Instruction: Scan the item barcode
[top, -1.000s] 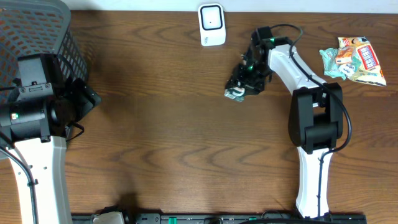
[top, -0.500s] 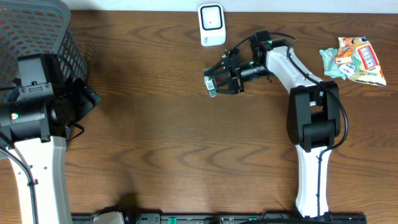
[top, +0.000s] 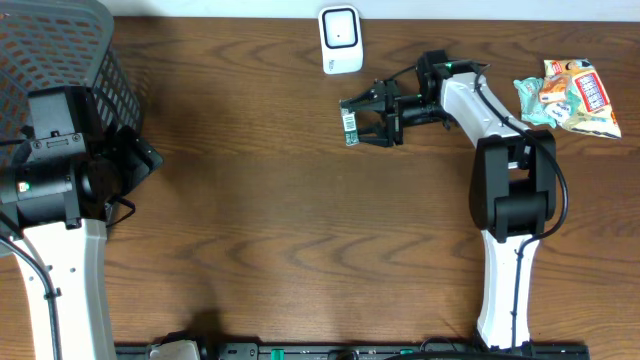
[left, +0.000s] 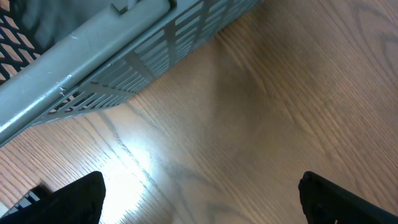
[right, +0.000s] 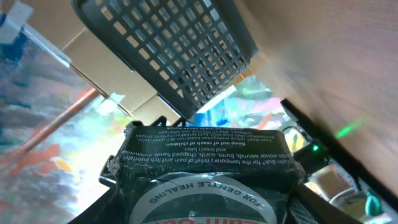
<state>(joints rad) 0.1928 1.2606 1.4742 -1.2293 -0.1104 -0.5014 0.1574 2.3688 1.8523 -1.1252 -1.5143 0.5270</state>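
Where the two white arm bases stand at the near edge of the brown wooden table (top: 250, 220), the left arm rises at the left corner. Its left gripper (left: 199, 202) hangs over bare wood with its black fingertips (left: 81, 198) spread wide and nothing between them. Just beyond it is the slatted wall of the grey plastic basket (left: 124, 50), which fills the far left corner of the table.

Farther in, the right arm reaches from its base up the right side and then bends leftward, its forearm lying roughly level. The right gripper (top: 350, 120) is partly closed, pinching the small dark packet with white printing and a pale label (top: 350, 128) by its two sides. In the right wrist view the packet (right: 205, 165) fills the lower half of the frame, its printed face turned to the camera, the basket showing well beyond it. How high it sits above the wood I cannot tell.

Beyond the packet, near it but apart from it, the white box-shaped barcode scanner (top: 340, 40) stands at the far edge. Off at the far right lies a crinkled colourful snack bag (top: 568, 96), well away from the gripper.
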